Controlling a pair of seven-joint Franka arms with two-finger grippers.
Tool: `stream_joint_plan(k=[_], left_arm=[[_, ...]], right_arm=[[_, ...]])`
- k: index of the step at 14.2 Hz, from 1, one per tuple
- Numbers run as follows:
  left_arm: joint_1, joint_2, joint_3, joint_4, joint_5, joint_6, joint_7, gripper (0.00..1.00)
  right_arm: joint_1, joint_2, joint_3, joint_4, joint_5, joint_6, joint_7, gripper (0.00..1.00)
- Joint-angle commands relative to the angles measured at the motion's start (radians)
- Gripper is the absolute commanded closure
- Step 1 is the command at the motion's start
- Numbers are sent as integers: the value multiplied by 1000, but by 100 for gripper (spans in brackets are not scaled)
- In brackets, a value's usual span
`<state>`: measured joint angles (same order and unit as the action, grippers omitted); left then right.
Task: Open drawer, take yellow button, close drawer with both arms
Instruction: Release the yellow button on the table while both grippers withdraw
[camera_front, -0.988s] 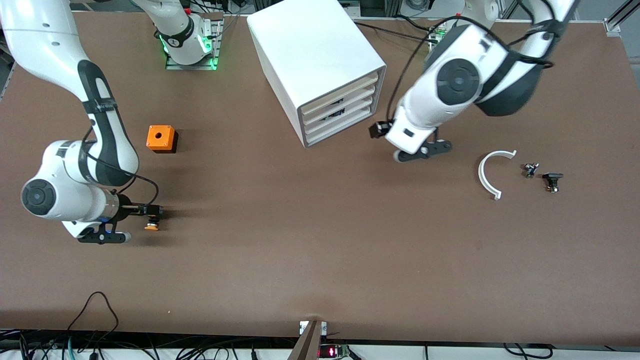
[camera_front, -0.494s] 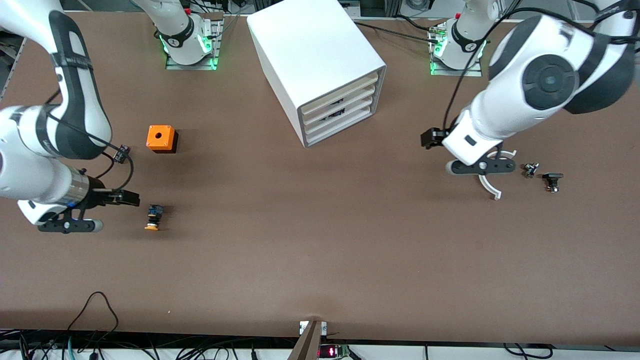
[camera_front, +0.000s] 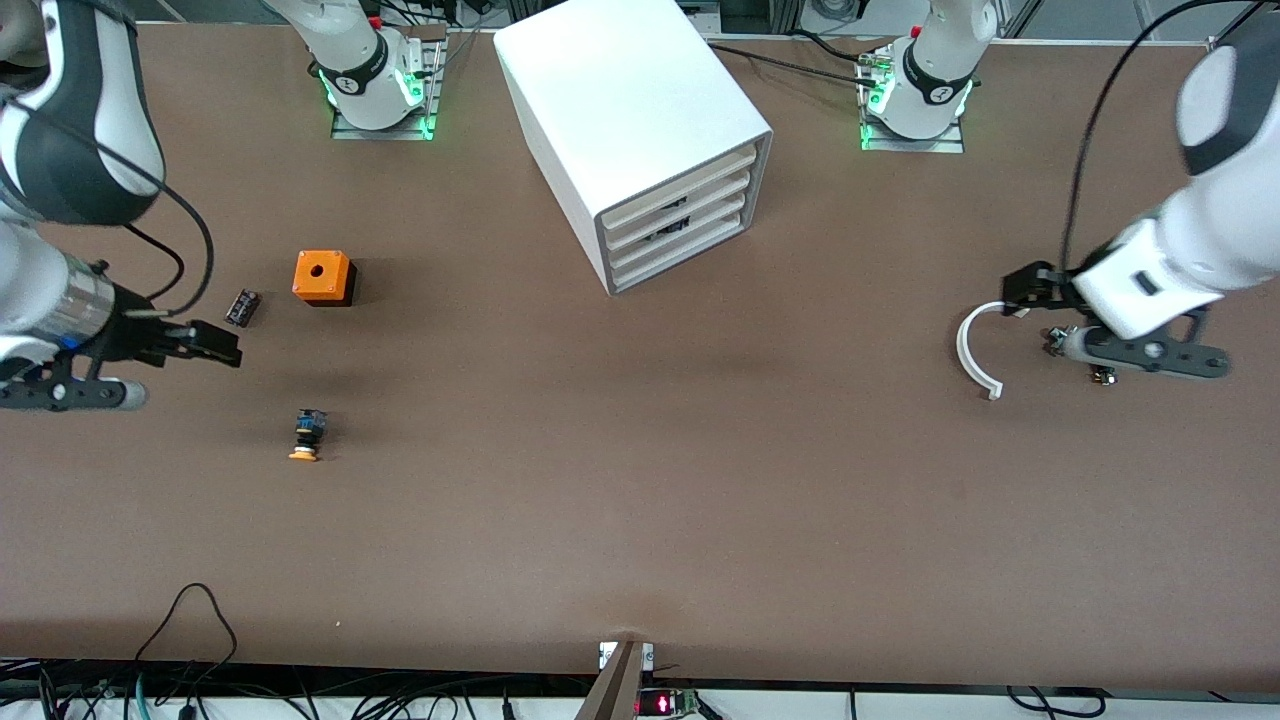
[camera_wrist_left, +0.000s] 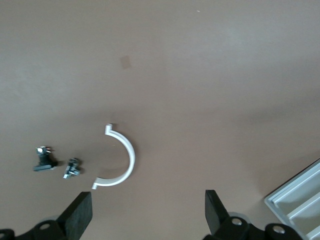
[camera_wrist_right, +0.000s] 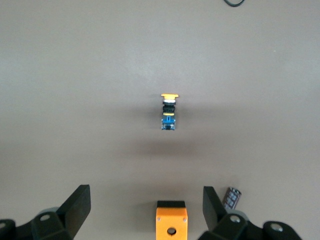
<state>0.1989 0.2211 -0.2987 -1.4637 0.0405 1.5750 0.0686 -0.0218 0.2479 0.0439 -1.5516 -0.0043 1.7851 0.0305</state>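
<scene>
Presently lying on its side on the bare worktop (camera_front: 640, 500): button (camera_front: 306, 436), toward the right arm's end, nearer the front camera than the orange cube box (camera_front: 322, 277) and the small black part (camera_front: 242, 306). Right gripper (camera_front: 215, 345) spread wide and empty, raised above the worktop near the black part. Left gripper (camera_wrist_left: 147, 212) likewise wide and empty, over the small fasteners (camera_wrist_left: 55, 164) beside the white curved piece (camera_front: 975, 347). Drawer unit (camera_front: 640, 130) with all drawers flush; task judged essentially complete, only parking both arms left. Right wrist and front views resolve the button's blue body; drawer fronts plain only in front view.
</scene>
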Motion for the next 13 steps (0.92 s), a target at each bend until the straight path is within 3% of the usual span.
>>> stream_joint_plan(k=[1, 3, 7, 13], left_arm=[[-120, -97, 182, -81, -47, 75, 62, 1], [-179, -170, 257, -188, -41, 179, 63, 1], [-196, -284, 271, -317, -25, 212, 49, 1], [-187, -258, 267, -280, -25, 145, 46, 1]], right_arm=[[3, -88, 14, -22, -2, -56, 46, 1], [5, -130, 14, -22, 0, -101, 46, 1], [25, -196, 8, -24, 1, -154, 48, 1], [25, -268, 17, -50, 3, -173, 114, 1]])
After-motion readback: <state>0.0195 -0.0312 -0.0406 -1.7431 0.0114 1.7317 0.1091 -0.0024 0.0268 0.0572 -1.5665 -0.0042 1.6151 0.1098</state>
